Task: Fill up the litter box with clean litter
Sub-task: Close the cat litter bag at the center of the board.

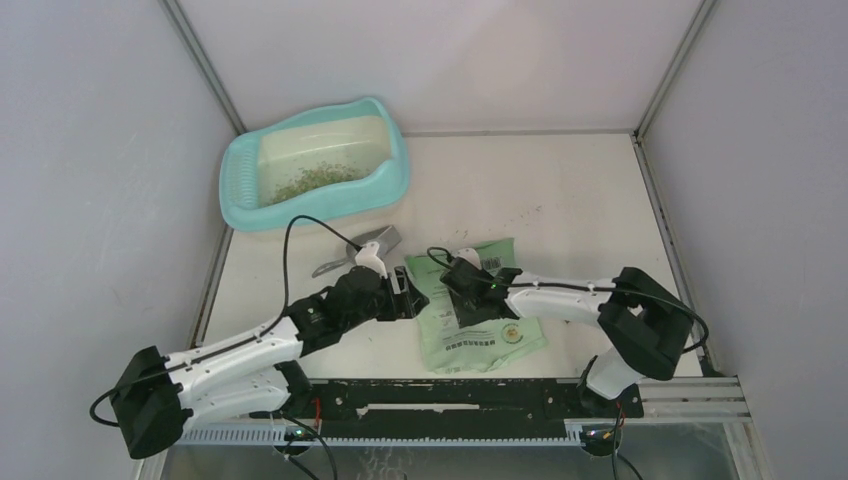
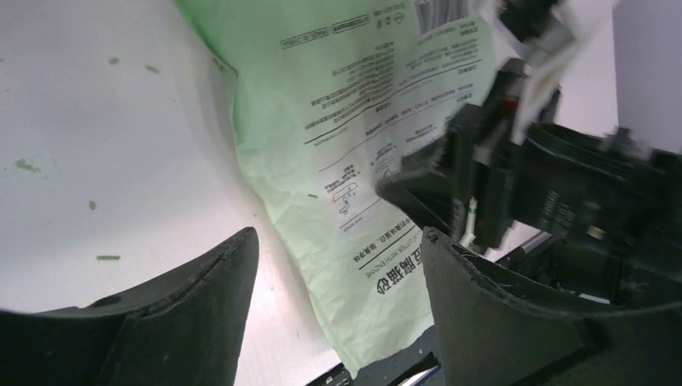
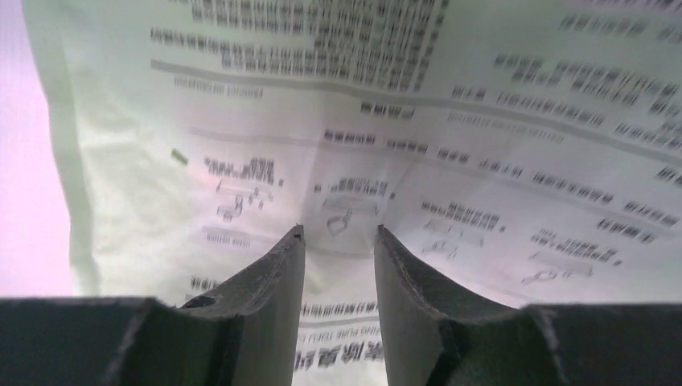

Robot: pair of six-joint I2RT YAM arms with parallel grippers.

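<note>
Between the left jaws, which are spread wide and hold nothing, the left edge of one flat green printed bag point(image 2: 338, 104) is framed: one dark finger point(image 2: 193, 305) is held over the bare white desk point(image 2: 96, 121), the other over the bag. The right jaws are set narrow, with their tips pointed down at the printed face of the bag. Whether a fold of it is pinched cannot be told.

Two arms are counted. The left arm point(image 1: 240, 350) is stretched low from its base at the near edge and slanted toward the middle of the desk. The right arm point(image 1: 560, 297) is bent at the elbow on the right and laid out leftward over the bag, so that the two wrists are brought close together.

One grey metal scoop point(image 1: 375, 240) is seen lying just beyond the left wrist, between the bag and the litter box point(image 1: 232, 180). That single turquoise tray is set at the far left corner, well apart from both jaws. A thin scatter of the litter point(image 1: 315, 180) is spread over part of its cream floor, and much of that floor is left bare. A few stray granules point(image 2: 24, 165) are strewn on the desk beside the bag.
</note>
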